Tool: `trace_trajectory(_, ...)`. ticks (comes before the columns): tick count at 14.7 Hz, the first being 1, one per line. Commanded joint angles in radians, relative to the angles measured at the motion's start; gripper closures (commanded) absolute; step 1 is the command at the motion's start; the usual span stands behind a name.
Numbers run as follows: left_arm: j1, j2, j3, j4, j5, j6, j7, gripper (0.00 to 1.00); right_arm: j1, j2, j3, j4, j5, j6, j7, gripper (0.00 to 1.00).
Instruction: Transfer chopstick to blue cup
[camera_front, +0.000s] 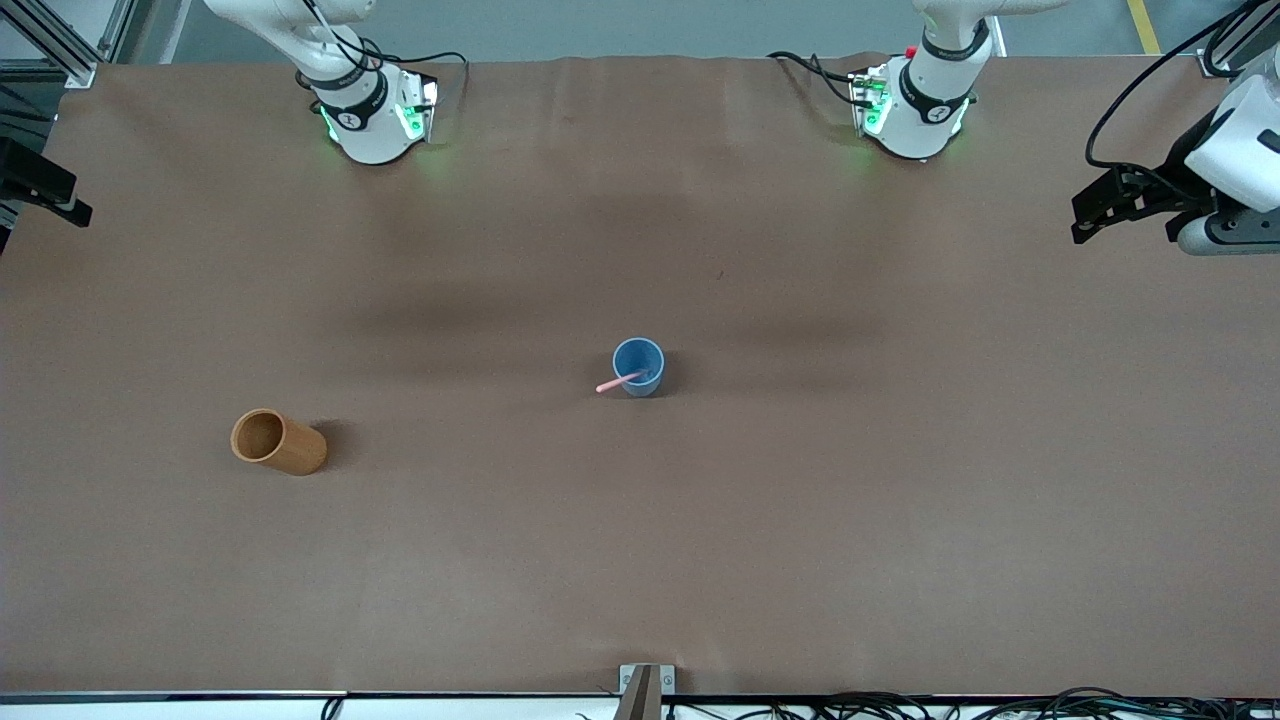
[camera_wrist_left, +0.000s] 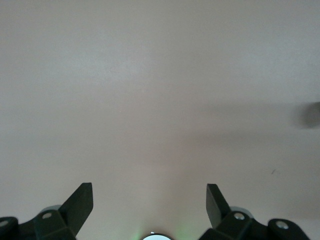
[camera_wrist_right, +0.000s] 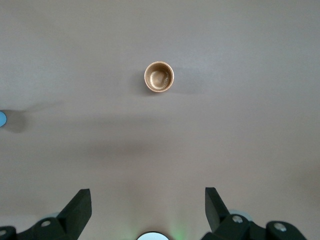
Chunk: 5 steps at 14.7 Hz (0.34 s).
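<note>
I see the chopstick (camera_front: 621, 381) already leaning in the blue cup (camera_front: 638, 366) mid-table, tip toward the right arm's end. Left gripper (camera_wrist_left: 150, 200) and right gripper (camera_wrist_right: 148, 202) both wide, empty, waiting high.

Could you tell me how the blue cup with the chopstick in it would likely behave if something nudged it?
The blue cup looks small and plain, so it is probably light and would slide or tip easily. The chopstick leans over its rim, which may pull it toward that side. If tipped, its round body would likely roll.
</note>
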Motion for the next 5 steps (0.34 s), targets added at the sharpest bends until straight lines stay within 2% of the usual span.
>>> trace_trajectory(1, 0.009, 0.005, -0.002, 0.020, -0.015, -0.017, 0.020, 0.00, 0.017, -0.020, -0.013, -0.025, 0.021, 0.004, -0.005, 0.00)
trace_trajectory(5, 0.010, 0.006, -0.002, 0.020, -0.017, -0.017, 0.023, 0.00, 0.017, -0.020, -0.011, -0.039, 0.025, 0.022, -0.013, 0.00)
